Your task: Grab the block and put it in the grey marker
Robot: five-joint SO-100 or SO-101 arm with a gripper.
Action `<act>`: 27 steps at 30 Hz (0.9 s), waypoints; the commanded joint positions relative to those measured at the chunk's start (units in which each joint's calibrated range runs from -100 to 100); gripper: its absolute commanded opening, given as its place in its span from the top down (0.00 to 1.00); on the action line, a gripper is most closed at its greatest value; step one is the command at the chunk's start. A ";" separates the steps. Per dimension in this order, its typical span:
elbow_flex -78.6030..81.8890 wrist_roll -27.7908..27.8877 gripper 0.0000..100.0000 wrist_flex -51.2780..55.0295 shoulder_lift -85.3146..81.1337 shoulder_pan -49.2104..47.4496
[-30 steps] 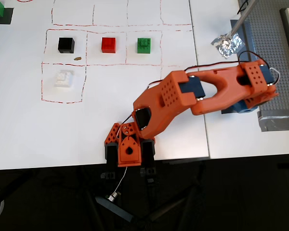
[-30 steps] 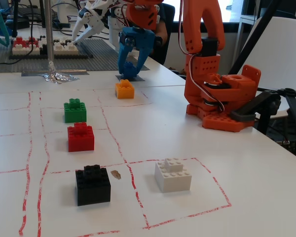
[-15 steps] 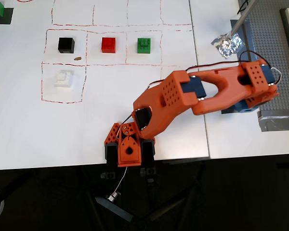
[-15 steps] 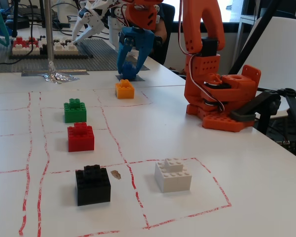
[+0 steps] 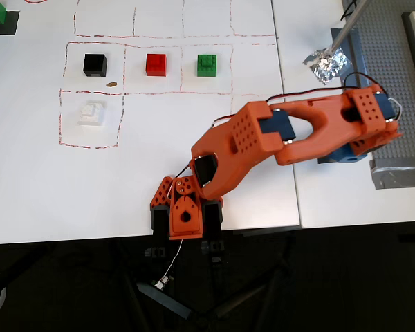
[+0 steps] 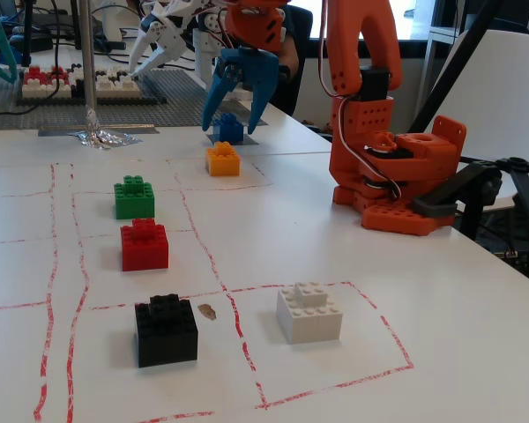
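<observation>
Block on grey marker — claw spread wide above it, released — no legible writing.

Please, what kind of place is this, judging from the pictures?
Probably a robotics lab or workshop: an orange arm on a white table with red grid lines, toy bricks on baseplates, and another white robot arm behind.

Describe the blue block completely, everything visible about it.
The blue block is a small plastic building brick with a raised stud section on top, glossy and solid blue. In the fixed view it sits upright on the grey marker, just behind the orange-yellow block. The gripper hangs over it with jaws spread to either side, apparently not clamping it. In the overhead view the arm hides most of it; only a blue edge shows.
</observation>
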 commanded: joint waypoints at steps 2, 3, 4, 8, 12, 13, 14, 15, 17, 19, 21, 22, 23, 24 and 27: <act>-4.54 -1.42 0.71 6.17 -13.56 -1.84; -4.54 -1.90 0.72 7.56 -15.03 -2.46; -4.45 -2.15 0.73 8.95 -16.49 -3.26; -3.09 -4.25 0.81 12.54 -21.49 -7.40; 0.81 -7.77 0.89 12.62 -26.23 -13.05; 2.07 -8.74 0.91 12.62 -27.52 -14.64; 3.16 -9.82 0.94 12.62 -28.73 -16.31; 4.07 -10.99 0.96 12.62 -29.76 -18.25; 6.06 -13.77 1.00 12.46 -32.00 -22.40; 8.33 -16.51 1.00 12.29 -34.24 -27.34; 10.33 -19.19 1.00 12.29 -36.23 -32.55; 11.05 -20.95 1.00 12.29 -37.09 -35.02; 11.78 -22.81 1.00 12.21 -37.78 -37.66; 12.95 -24.42 1.00 11.48 -38.90 -40.22; 16.94 -29.16 1.00 7.89 -42.26 -47.28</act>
